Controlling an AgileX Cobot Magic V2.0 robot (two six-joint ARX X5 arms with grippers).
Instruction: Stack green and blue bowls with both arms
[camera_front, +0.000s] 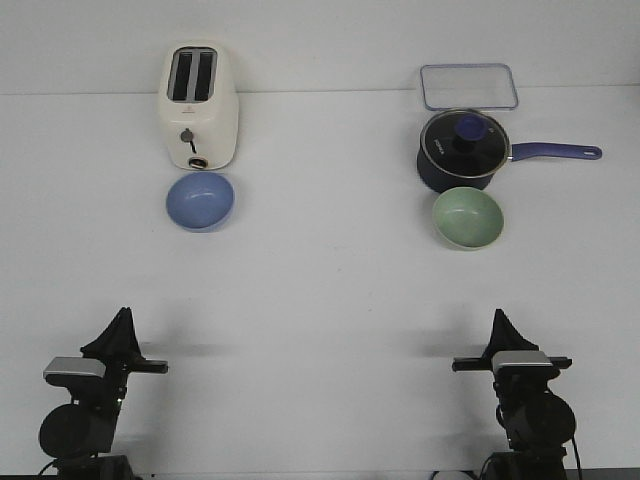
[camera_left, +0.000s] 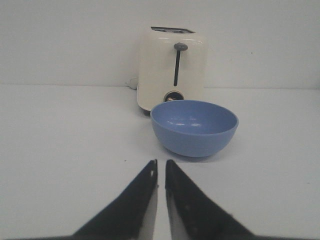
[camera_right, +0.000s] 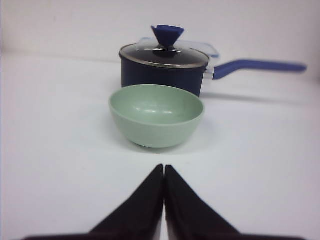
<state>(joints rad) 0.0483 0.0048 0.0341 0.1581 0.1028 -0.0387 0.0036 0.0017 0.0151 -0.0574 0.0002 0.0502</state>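
The blue bowl (camera_front: 200, 200) stands empty at the back left, right in front of a toaster; it also shows in the left wrist view (camera_left: 194, 127). The green bowl (camera_front: 467, 217) stands empty at the back right, right in front of a saucepan; it also shows in the right wrist view (camera_right: 156, 115). My left gripper (camera_front: 123, 312) is near the front edge, well short of the blue bowl, empty, its tips (camera_left: 161, 161) almost together. My right gripper (camera_front: 497, 313) is near the front edge, well short of the green bowl, shut and empty (camera_right: 164, 166).
A cream toaster (camera_front: 200, 105) stands just behind the blue bowl. A dark navy saucepan (camera_front: 462, 150) with glass lid stands just behind the green bowl, its handle (camera_front: 555, 152) pointing right. A clear rectangular container (camera_front: 468, 86) lies behind the pan.
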